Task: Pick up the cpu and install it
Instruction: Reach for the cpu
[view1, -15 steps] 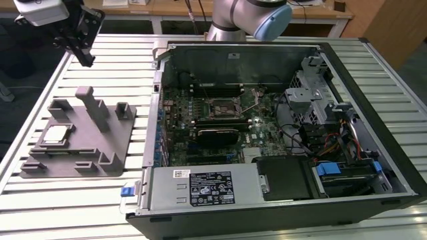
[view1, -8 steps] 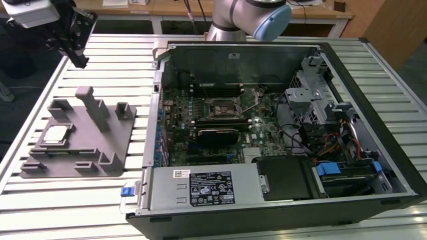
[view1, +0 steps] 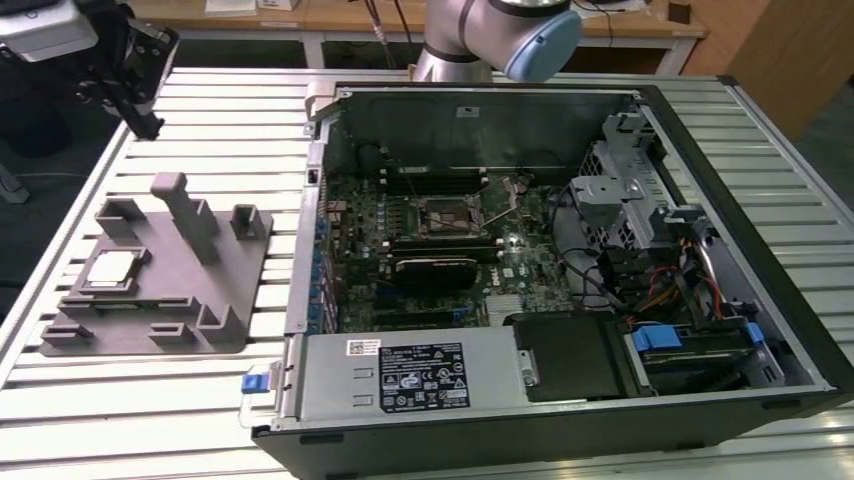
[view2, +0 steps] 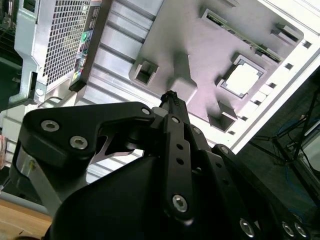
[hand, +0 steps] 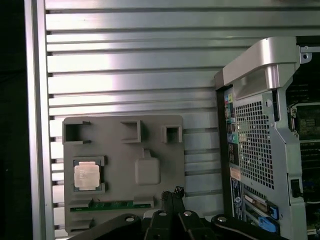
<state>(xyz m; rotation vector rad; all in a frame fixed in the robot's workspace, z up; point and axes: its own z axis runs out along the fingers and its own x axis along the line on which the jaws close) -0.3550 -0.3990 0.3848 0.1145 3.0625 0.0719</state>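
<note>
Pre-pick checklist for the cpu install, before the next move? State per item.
1. Small square silver-topped cpu seated flat in its pocket on the grey plastic fixture: ok.
2. Gripper empty and apart from the cpu: ok.
3. Fingers open for a grasp: not ok, shut.
4. Black square motherboard socket with its metal frame raised: ok, as far as it shows.
5. Socket free of debris: cannot tell.
6. Black computer case open on top: ok.

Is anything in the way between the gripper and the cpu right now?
Nothing visible. The cpu lies uncovered in its recess on the grey fixture; the gripper hangs apart from the fixture. The tall post stands beside the cpu, not over it.
</note>
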